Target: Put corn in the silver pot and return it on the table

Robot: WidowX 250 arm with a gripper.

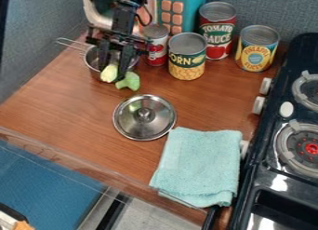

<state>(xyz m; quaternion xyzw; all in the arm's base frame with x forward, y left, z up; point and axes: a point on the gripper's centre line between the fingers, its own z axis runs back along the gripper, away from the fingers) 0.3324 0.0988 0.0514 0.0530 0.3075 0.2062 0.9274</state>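
Four printed-label cans (218,31), one picturing yellow kernels (186,74), near silver pot (92,62).

The counter (74,112) is brown wood with thin lines in it. A gray-blue wall (37,52) goes up on the left side, and another gray-blue wall (273,10) stands at the back. A black stove (264,159) sits along the right side. It has two round burners, and the lower burner (307,149) is red in the middle. Pale knobs (259,105) stick out beside it. Light makes white shiny spots on the stove. Down past the counter's front edge are a flat blue patch (43,178) and a gray patch (149,215).
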